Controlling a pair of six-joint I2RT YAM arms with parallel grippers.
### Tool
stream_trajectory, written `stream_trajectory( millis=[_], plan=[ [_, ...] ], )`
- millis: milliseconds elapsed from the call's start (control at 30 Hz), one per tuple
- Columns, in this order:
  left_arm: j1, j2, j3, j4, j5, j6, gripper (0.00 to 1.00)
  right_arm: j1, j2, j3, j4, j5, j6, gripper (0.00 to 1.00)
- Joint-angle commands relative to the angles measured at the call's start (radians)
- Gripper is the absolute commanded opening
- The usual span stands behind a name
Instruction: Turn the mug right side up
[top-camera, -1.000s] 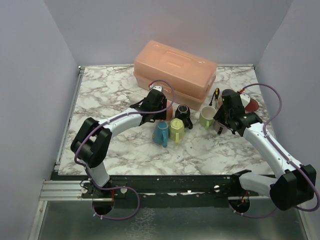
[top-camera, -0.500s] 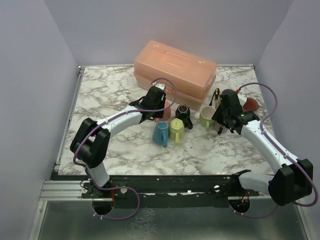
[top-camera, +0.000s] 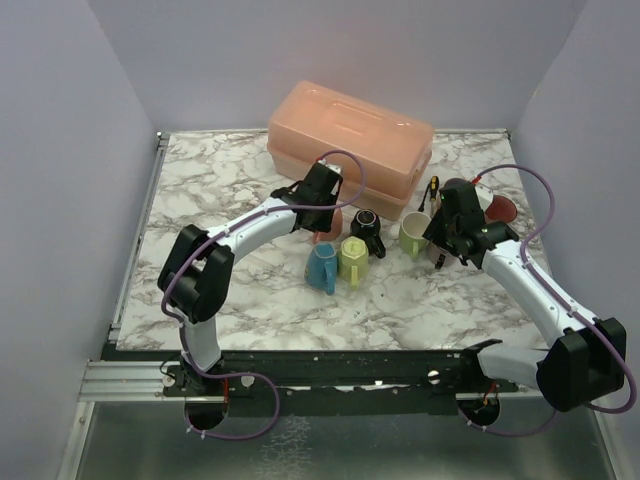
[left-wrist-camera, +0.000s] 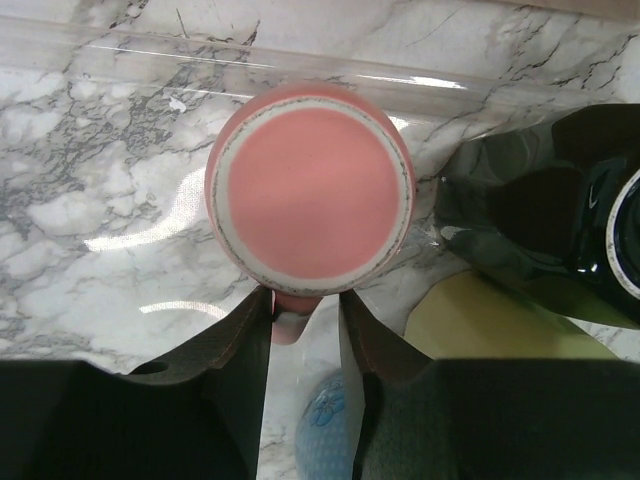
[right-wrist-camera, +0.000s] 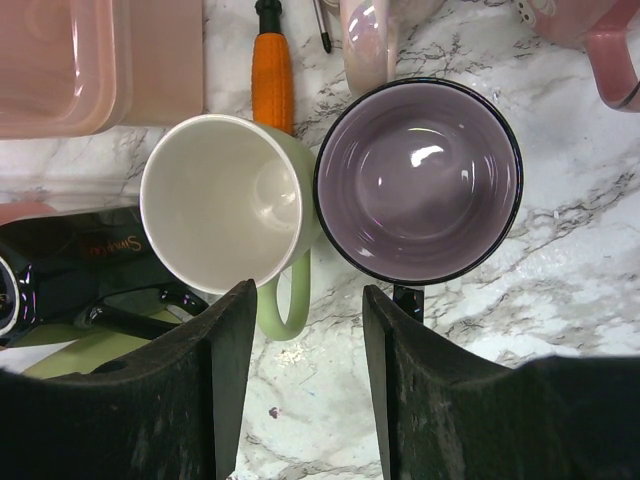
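**Only a handle to turn it by**

The pink mug (left-wrist-camera: 310, 190) stands upside down on the marble surface (top-camera: 220, 180), base to the ceiling, just in front of the peach storage box (top-camera: 350, 135). Its handle (left-wrist-camera: 292, 322) points to the front, between the two fingers of the left gripper (left-wrist-camera: 303, 300). The fingers are drawn in narrow on either side of it. One looks to be against the handle and the other seems a sliver off, so I can't tell whether it is truly pinched.

That is my first worry. If the hold is partial or off-centre, lifting could nudge the mug sideways or let the glazed handle slide out. Even with a firm pinch, the whole cup hangs off one small loop, so it may swing or twist in the gripper as it is rolled over.

The second worry is room. A black mug (left-wrist-camera: 560, 220) sits just beside it, a yellow-green mug (left-wrist-camera: 500, 320) and a blue mug (left-wrist-camera: 330, 430) crowd in near the fingers, and the box is right behind. A low or wide turn could clip any of them, and so could setting the mug back down.

The right gripper (right-wrist-camera: 305, 290) hangs partly open and empty over a cream mug (right-wrist-camera: 220, 205) and a purple mug (right-wrist-camera: 418, 180), well off to the side.
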Motion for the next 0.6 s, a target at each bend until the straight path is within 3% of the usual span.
stream_trajectory(
  millis=[0, 367, 500, 567],
  plan=[
    [0.004, 0.048, 0.045, -0.058, -0.006, 0.026, 0.30, -0.005, 0.005, 0.025, 0.008, -0.005, -0.012, 0.51],
    [0.004, 0.095, 0.090, -0.103, -0.019, 0.051, 0.33, -0.005, 0.003, 0.024, 0.015, 0.005, -0.011, 0.51],
    [0.004, 0.101, 0.104, -0.103, -0.032, 0.057, 0.29, -0.006, 0.003, 0.024, 0.014, 0.006, -0.011, 0.51],
    [0.004, 0.103, 0.109, -0.103, -0.035, 0.057, 0.23, -0.005, 0.002, 0.027, 0.015, 0.007, -0.011, 0.51]
  ],
)
